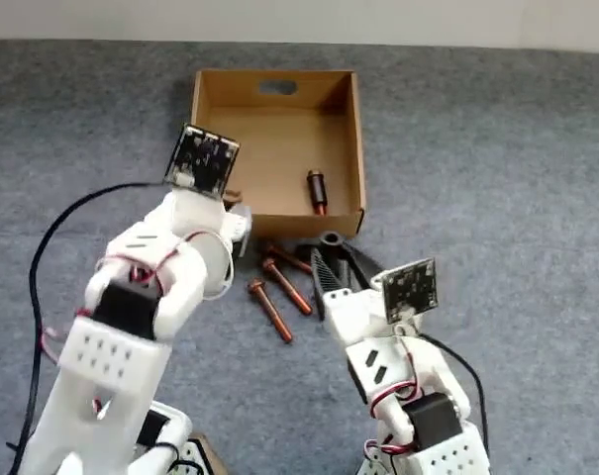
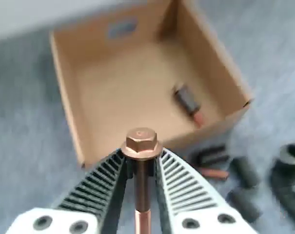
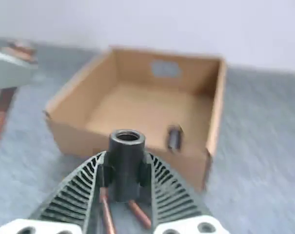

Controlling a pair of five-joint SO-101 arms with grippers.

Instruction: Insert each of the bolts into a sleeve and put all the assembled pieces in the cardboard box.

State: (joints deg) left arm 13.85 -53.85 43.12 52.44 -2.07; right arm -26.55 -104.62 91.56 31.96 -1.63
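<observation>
Nearest us, the left gripper [image 2: 142, 157] is clamped on a bolt [image 2: 141, 141], head poking past the tips. Our right gripper [image 3: 125, 163] pinches a sleeve [image 3: 126, 146], bore outward. From above, the sleeve sits lower right of the bolt, both beside the cardboard box [image 1: 359, 148].

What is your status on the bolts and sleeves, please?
Left gripper shut on a bolt. Right gripper shut on a sleeve. One assembled piece in the cardboard box; loose bolts outside, by its front wall.

Four bolts [image 1: 271, 313], perhaps four sleeves [image 3: 126, 161], one assembled piece [image 1: 316, 190], one box [image 1: 279, 148]
</observation>
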